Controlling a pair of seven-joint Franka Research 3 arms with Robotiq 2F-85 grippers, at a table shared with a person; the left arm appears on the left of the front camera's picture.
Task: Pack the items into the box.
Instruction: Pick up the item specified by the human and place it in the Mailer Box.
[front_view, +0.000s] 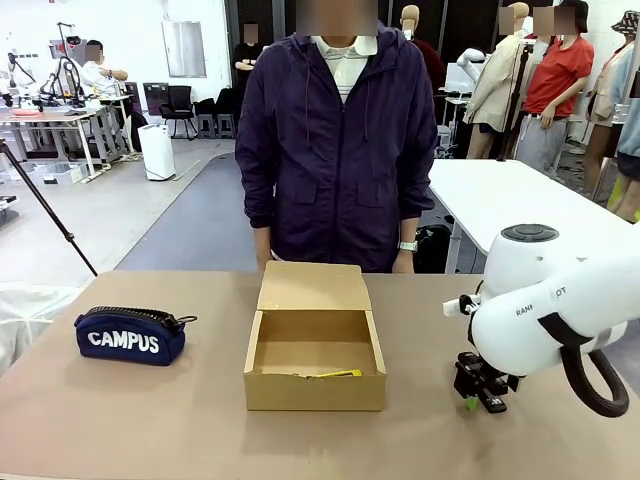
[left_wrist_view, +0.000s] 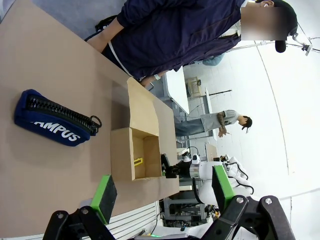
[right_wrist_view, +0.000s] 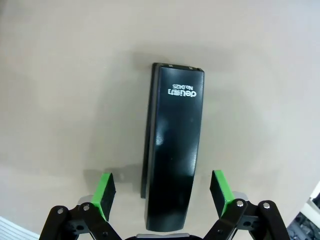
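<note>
The brown cardboard box (front_view: 314, 387) stands open in the middle of the table with its flap lid tilted back toward the person. The yellow utility knife (front_view: 336, 374) lies inside along the front wall, and the left wrist view also shows the knife (left_wrist_view: 138, 162) in the box (left_wrist_view: 121, 160). A black stapler (right_wrist_view: 175, 150) lies flat on the table. My right gripper (right_wrist_view: 162, 192) is open just above it, with a green pad on either side of its near end. The right gripper (front_view: 480, 396) points down to the right of the box. My left gripper (left_wrist_view: 164, 192) is open and holds nothing, well above the table.
A navy "CAMPUS" zip pouch (front_view: 130, 335) lies at the left of the table. A person in a dark jacket (front_view: 338, 150) stands at the far edge behind the box, hands down. Bare table lies between the pouch and the box.
</note>
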